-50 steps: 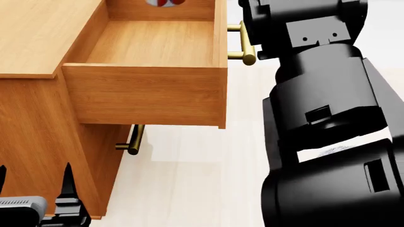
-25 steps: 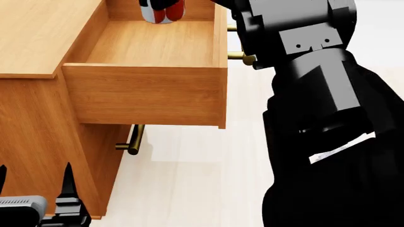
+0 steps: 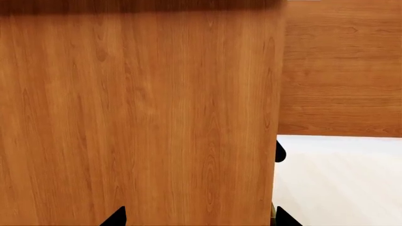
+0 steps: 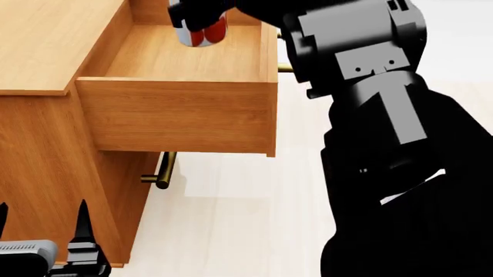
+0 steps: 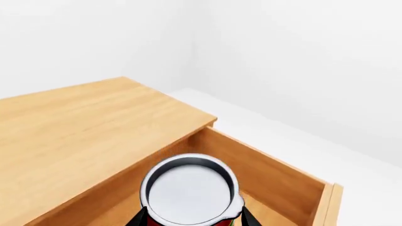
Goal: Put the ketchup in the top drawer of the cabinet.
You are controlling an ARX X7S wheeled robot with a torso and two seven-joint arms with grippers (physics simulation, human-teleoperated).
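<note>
The ketchup is a small red-labelled can, and my right gripper is shut on it. It hangs over the far part of the open top drawer, above the drawer's floor. From the right wrist view I see the can's silver top between the fingers of the right gripper, with the drawer's inside below. The cabinet is light-brown wood with a flat top. My left gripper is open low beside the cabinet's side, and its tips hold nothing.
The top drawer's brass handle shows just past my right arm. A lower drawer's brass handle sticks out under the open drawer. Pale floor lies in front of the cabinet. My right arm fills the right side of the head view.
My right arm has brought the ketchup down and nearer, from the head view's top edge to over the open drawer. The left arm has not moved.
</note>
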